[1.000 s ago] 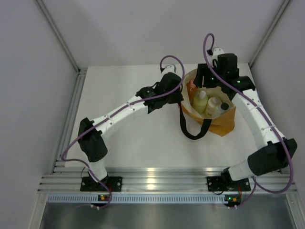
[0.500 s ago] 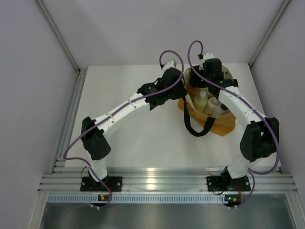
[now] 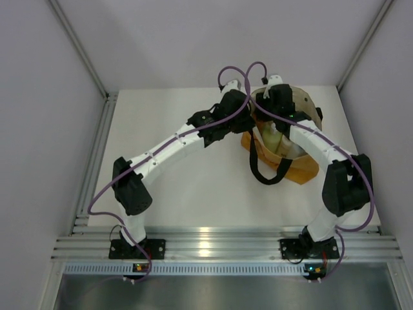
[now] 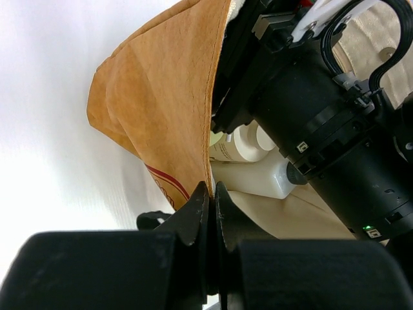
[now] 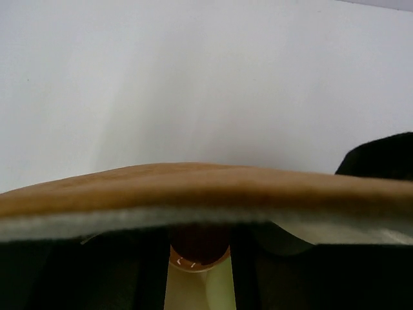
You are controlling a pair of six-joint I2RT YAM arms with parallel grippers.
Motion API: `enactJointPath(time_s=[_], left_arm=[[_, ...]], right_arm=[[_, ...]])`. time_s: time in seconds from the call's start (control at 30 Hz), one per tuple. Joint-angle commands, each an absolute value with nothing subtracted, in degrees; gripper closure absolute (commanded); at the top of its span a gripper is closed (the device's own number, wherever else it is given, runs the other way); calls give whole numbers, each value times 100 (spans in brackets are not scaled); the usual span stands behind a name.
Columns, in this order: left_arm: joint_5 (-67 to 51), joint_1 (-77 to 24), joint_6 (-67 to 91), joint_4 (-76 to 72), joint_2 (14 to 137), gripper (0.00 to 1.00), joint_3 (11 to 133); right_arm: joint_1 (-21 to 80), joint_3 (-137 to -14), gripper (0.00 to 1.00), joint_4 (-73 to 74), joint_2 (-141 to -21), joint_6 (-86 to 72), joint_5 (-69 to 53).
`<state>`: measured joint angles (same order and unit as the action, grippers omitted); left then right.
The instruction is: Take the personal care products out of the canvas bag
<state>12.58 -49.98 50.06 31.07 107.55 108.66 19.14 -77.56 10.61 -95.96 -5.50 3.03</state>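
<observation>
The tan canvas bag [image 3: 298, 169] lies on the table at the back right, its mouth held up. My left gripper [image 4: 211, 187] is shut on the bag's left rim [image 4: 193, 97]. In the top view the right gripper [image 3: 269, 124] reaches down into the bag's mouth. In the right wrist view its fingers [image 5: 199, 258] stand closed on either side of an orange-red bottle [image 5: 199, 287], with a yellowish one beside it. The bag's rim [image 5: 193, 187] blurs across that view. Inside the bag lie a clear-white bottle with a black cap [image 4: 258, 177] and a cream-coloured one [image 4: 248, 142].
The bag's black loop handle [image 3: 268, 174] spills onto the white table [image 3: 181, 187] in front of the bag. An aluminium rail [image 3: 213, 245] runs along the near edge. Grey walls close in the sides and back. The right arm's black wrist [image 4: 322, 116] crowds the bag's mouth.
The right arm swung left and went down into the bag's mouth, and its jaws closed from open. The left gripper kept its pinch on the rim.
</observation>
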Motion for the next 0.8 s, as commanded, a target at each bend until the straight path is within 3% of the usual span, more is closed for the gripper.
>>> enactJointPath(time_s=[0.0,0.23,0.77], left_arm=[[1195,-5001,4922,2883,10784,100,11127],[1283,-5001,4869,2874,10758,100,11092],[1380,-5001,4948,2883,10653,100,10934]], right_arm=[[2030,-7585,69,853,-9466,-536,308],[2039,-7708,100,809,-9071,-545,369],[2021,-8727,100,1256,-8113,-598,677]])
